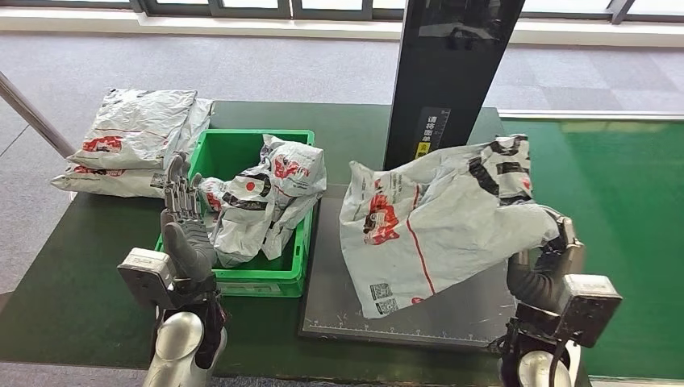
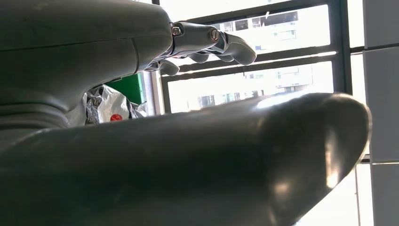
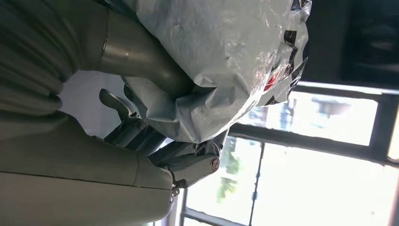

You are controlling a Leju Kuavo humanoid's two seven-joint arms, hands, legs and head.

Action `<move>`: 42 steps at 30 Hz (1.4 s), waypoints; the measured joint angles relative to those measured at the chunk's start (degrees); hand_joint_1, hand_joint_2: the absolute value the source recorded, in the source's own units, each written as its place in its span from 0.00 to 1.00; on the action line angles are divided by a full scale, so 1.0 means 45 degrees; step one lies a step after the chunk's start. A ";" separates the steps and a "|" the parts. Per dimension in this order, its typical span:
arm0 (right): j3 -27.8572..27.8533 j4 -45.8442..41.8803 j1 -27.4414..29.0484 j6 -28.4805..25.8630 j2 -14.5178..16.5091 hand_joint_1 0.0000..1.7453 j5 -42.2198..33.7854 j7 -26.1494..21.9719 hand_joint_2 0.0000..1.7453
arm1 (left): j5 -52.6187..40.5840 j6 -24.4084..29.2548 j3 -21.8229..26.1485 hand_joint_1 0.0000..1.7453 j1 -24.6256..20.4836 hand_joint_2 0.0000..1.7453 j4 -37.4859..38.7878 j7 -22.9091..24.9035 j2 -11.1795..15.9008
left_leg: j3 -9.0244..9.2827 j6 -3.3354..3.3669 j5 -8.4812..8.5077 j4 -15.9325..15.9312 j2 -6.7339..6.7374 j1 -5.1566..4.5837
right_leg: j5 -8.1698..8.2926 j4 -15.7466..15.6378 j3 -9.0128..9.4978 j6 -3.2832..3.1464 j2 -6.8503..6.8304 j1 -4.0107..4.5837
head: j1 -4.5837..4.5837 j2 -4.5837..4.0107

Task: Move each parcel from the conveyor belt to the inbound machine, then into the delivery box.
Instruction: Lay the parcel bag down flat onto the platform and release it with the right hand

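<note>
Fingers [image 3: 141,134] under gripped parcel [image 1: 435,218]

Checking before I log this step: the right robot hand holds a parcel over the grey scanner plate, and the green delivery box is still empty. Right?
Not quite. The right robot hand does hold a parcel over the scanner plate, but the green delivery box already has parcels in it, as the head view shows.

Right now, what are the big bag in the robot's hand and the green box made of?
The parcel that the right hand holds looks like thin, glossy plastic film: it crinkles, folds and shines. The green crate looks like hard moulded plastic, with stiff straight walls and a smooth rim.
</note>
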 joint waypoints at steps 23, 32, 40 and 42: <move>-0.0042 0.4022 -0.0320 0.1892 -0.0502 0.00 0.2852 0.1868 1.00 | -0.0463 -0.0152 -0.0233 0.00 0.0475 0.00 -0.0391 0.0547 0.0001 | -0.0001 -0.0002 -0.0003 0.0000 0.0002 0.0000 | -0.0002 -0.0001 -0.0009 -0.0002 0.0004 0.0000 | -0.0001 -0.0001; -0.0042 0.4017 -0.0127 0.1873 -0.0536 0.00 0.2790 0.1965 1.00 | -0.0463 -0.0168 -0.0274 0.00 0.0484 0.00 -0.0395 0.0566 0.0005 | 0.0001 -0.0003 -0.0002 0.0000 0.0003 0.0000 | -0.0001 0.0001 -0.0008 -0.0003 0.0004 0.0000 | -0.0002 -0.0001; -0.0042 0.3795 0.0072 0.2141 -0.0567 0.00 0.2143 0.1798 1.00 | -0.0676 -0.0357 -0.0460 0.00 0.0485 0.00 -0.0394 0.0622 0.0035 | 0.0000 -0.0003 -0.0002 0.0000 0.0001 -0.0001 | -0.0001 0.0000 -0.0007 -0.0002 0.0003 -0.0001 | -0.0002 -0.0001; -0.0042 0.3444 0.0229 0.2304 -0.0577 0.00 0.2119 0.1434 1.00 | -0.0984 -0.0457 -0.0659 0.00 0.0487 0.00 -0.0401 0.0722 0.0065 | -0.0001 -0.0003 -0.0002 0.0000 0.0002 -0.0002 | -0.0001 0.0000 -0.0007 -0.0002 0.0004 -0.0001 | -0.0004 -0.0001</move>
